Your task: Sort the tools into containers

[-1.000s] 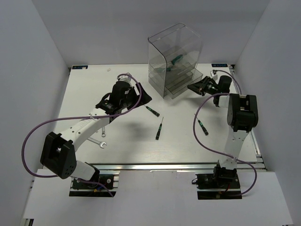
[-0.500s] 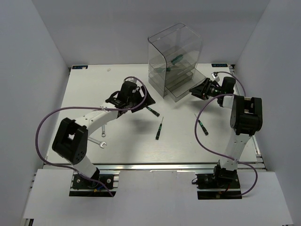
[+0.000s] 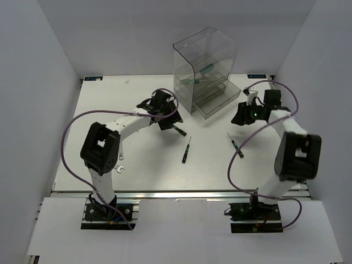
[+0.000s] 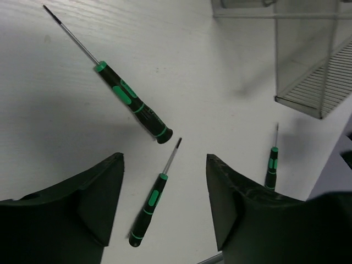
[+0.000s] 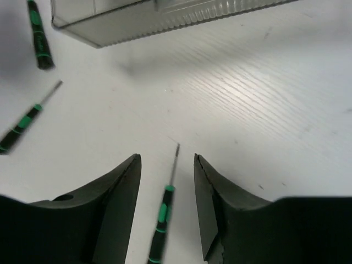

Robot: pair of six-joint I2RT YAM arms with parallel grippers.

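While your left gripper (image 4: pixel 165 160) hung, jaws apart, above a green-and-black-handled screwdriver (image 4: pixel 149 204) on the white table (image 3: pixel 99 110), your right gripper (image 5: pixel 166 159), likewise parted, hovered over a second screwdriver (image 5: pixel 161 217), both near the clear smoky-grey plastic drawer unit (image 3: pixel 204 60).

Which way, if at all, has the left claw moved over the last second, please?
Yes. The left claw has swung to the right, closer to the clear drawer unit.

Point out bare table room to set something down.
Free: far-left table corner, bordered by the left arm; also the near-edge strip below the screwdrivers. Crowded: before the drawer unit, between left gripper and right gripper.
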